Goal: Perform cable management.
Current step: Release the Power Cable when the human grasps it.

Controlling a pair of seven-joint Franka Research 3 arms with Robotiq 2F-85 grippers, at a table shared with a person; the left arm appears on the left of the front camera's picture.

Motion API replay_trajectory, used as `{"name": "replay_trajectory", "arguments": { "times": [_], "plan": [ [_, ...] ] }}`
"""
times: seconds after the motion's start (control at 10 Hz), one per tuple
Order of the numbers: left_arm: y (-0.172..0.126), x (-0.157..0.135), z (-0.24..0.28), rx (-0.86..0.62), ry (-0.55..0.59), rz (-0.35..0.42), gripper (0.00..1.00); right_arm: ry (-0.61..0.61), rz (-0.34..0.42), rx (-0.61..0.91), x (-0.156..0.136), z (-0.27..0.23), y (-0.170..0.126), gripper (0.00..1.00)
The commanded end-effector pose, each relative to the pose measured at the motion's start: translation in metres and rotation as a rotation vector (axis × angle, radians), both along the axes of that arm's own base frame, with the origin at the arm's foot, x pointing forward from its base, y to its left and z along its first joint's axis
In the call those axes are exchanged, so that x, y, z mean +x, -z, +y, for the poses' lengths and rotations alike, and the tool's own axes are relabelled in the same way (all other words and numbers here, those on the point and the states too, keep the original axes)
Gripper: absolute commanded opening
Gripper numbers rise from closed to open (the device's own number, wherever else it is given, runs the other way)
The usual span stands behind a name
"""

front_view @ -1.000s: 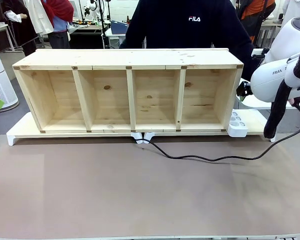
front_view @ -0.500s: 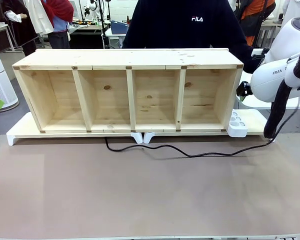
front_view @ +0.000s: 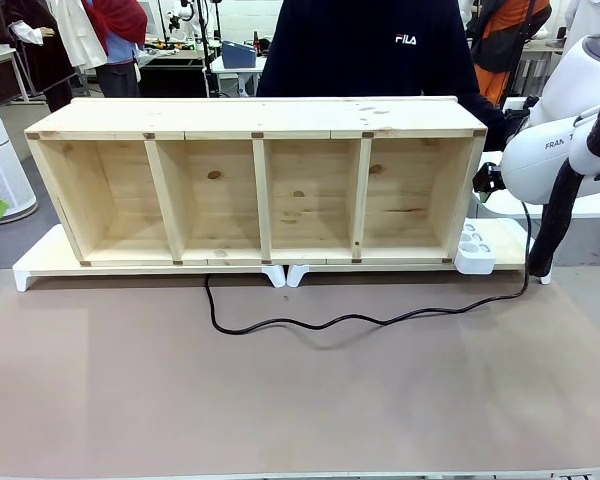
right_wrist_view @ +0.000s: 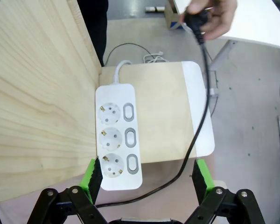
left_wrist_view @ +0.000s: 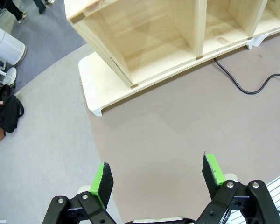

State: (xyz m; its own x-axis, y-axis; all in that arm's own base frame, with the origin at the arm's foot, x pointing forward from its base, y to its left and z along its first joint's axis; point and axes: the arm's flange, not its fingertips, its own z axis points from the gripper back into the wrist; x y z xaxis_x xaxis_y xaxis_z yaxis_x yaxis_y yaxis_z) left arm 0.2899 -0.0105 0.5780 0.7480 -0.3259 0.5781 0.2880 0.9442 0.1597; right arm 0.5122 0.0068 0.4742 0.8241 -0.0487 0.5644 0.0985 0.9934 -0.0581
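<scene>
On the brown mat in front of the wooden shelf [front_view: 255, 185], black cable [front_view: 340, 322] lying loose in a wavy line, from just below the second compartment across to the robot's right, then rising past the edge of the white-edged base board [front_view: 40, 262]. Plug end pinched in the person's hand [right_wrist_view: 210, 16] above the board, cord hanging down beside the white three-socket power strip [right_wrist_view: 116, 135], not plugged in. Nothing coiled, clipped or routed; two small white feet of the base boards at the shelf's front edge. Task judged barely begun: gathering, routing and plugging all left. Left gripper [left_wrist_view: 158, 179] released, jaws wide, hovering over bare mat well apart from the cable. Right gripper [right_wrist_view: 147, 175] likewise spread wide, grasping nothing, poised above the strip's near end with the cord passing between its fingers' line and the board.
</scene>
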Motion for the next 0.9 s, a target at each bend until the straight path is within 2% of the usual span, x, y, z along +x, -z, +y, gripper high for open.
{"name": "replay_trajectory", "arguments": {
  "times": [0.0,0.8],
  "plan": [
    [0.0003,0.0004,-0.0001,-0.01,-0.011,-0.003,1.0,0.002,0.001,0.001,0.0005,0.0,0.0007,1.0],
    [0.0003,0.0004,-0.0001,-0.01,-0.011,-0.003,1.0,0.002,0.001,0.001,0.0005,0.0,0.0007,1.0]
  ]
}}
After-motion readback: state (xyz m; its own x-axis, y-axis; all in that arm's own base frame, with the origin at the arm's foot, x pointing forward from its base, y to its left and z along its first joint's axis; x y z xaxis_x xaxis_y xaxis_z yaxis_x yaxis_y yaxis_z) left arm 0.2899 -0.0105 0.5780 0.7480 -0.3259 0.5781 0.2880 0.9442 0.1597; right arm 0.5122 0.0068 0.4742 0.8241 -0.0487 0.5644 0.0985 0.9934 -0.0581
